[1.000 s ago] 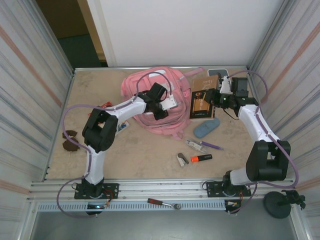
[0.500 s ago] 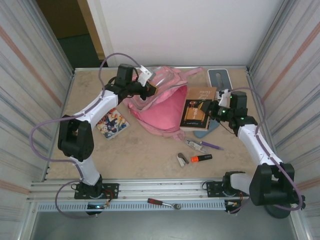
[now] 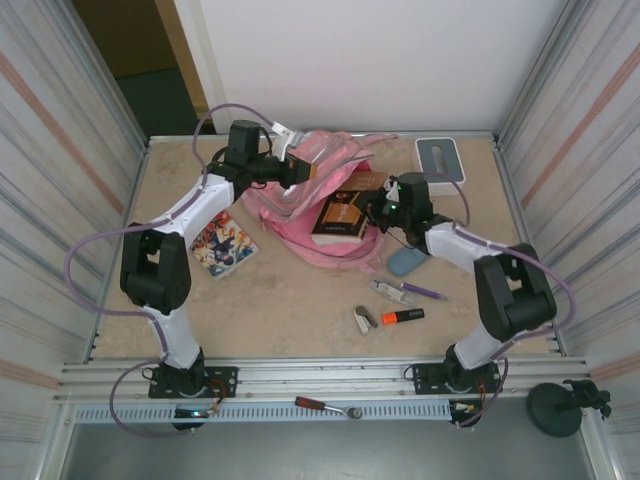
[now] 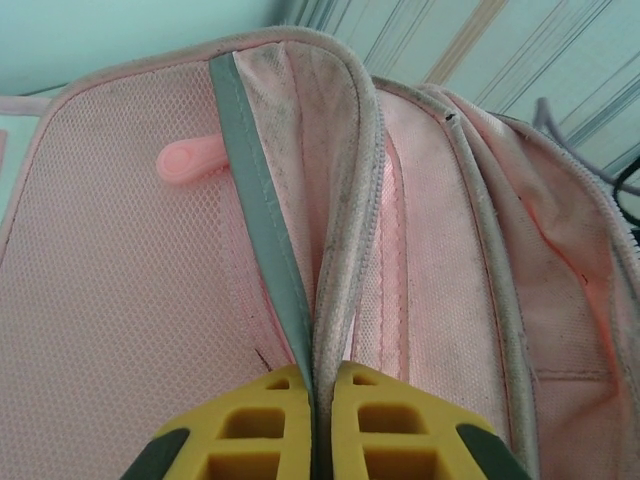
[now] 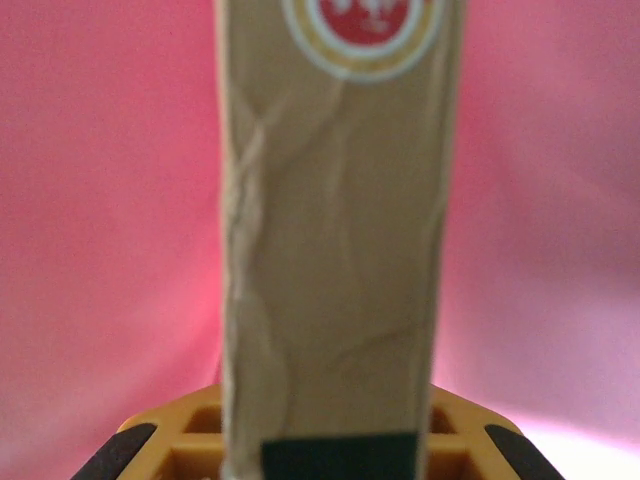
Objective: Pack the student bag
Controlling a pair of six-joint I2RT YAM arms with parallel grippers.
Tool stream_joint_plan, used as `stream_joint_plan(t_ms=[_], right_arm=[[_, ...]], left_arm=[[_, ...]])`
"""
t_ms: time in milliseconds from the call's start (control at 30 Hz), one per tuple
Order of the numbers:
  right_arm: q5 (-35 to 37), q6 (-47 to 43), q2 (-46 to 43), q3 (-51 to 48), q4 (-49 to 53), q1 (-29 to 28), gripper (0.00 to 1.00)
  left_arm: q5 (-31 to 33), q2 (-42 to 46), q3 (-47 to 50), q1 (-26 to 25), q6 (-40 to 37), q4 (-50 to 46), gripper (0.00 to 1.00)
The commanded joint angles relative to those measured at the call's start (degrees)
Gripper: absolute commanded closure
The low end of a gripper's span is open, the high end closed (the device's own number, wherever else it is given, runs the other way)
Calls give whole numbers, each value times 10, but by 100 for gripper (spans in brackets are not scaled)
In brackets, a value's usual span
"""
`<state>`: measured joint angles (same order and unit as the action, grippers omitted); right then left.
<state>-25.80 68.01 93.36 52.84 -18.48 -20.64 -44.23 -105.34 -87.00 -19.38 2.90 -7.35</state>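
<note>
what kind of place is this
Most likely a robot lab test cell, not a classroom: two arms bolted to a metal rail, ribbed panel walls boxing in the table, and a student bag staged with a highlighter.

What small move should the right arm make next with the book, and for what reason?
Probably slide the book a little deeper into the student bag. The right gripper grips the book's edge, and much of the cover shows at the pink opening, so the book is not fully inside. The left gripper pinches the bag's rim, seemingly holding the mouth open for it.
</note>
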Motion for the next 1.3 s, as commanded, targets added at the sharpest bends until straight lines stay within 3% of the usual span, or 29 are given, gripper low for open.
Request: stream_joint_plan(t_ms=[0,233,333,533,633,800,1067,1167,1267], right_arm=[[77,63,44,59,-113,-14,98],[171,129,195,135,-268,-52,95],[211,138,249,185,-271,-69,94],[296,119,328,267,-182,-96,69],[281,91,338,283,-142,-100,59],[293,-36,222,199,-67,-97,39],[279,-139,53,67,-1,-63,34],[273,-178,-30,4,-12,-63,35],[322,-239,-133,-39,57,-60,35]], left_arm=[[-49,7,-37,1,13,59,100],[-60,-8,-51,0,30,59,100],[-60,-13,-54,0,33,60,100],[-56,-18,-55,0,41,68,100],[-49,-21,-60,0,50,70,100],[-26,-21,-62,0,53,63,100],[6,-23,-55,0,46,51,100],[58,-23,-35,-7,29,32,100],[107,-29,-10,-24,4,18,100]])
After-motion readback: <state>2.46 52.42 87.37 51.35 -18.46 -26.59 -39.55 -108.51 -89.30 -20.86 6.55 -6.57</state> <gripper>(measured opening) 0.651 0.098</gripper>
